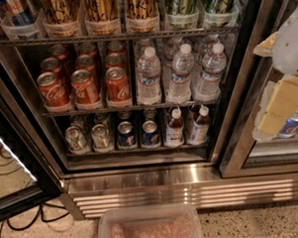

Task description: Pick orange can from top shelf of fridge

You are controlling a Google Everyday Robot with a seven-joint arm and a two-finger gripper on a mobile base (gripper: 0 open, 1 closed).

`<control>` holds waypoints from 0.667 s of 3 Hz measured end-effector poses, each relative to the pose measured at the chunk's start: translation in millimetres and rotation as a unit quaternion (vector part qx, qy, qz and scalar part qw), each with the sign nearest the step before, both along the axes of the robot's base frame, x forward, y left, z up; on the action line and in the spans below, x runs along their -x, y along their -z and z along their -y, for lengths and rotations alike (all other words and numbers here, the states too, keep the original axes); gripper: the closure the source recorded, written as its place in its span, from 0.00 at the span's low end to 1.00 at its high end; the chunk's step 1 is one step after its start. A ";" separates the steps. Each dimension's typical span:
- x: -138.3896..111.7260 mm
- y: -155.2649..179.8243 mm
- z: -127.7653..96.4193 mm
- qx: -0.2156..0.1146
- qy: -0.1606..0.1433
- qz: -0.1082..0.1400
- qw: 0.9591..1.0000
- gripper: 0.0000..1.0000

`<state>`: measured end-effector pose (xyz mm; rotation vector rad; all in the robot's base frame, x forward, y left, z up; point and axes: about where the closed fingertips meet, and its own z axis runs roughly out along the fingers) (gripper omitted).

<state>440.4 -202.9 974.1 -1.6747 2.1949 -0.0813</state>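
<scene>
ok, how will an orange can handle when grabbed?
Likely rigid but slick: orange can is smooth metal. Tall and slim, so apt to tip if nudged, though its clear tray should steady the base. Tool sits at right edge, away from it.

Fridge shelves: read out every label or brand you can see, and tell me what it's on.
"Coca-Cola", partly visible: front red cans.
Black script on the orange cans: unreadable.
Water bottles, bottom-shelf drinks: labels too blurred to read.
Gripper, at the right edge: no text.
</scene>
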 end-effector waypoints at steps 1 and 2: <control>-8.7 -0.7 -32.9 -0.049 0.004 0.035 0.998 0.00; -19.3 -14.0 -67.6 -0.090 -0.005 0.072 0.993 0.00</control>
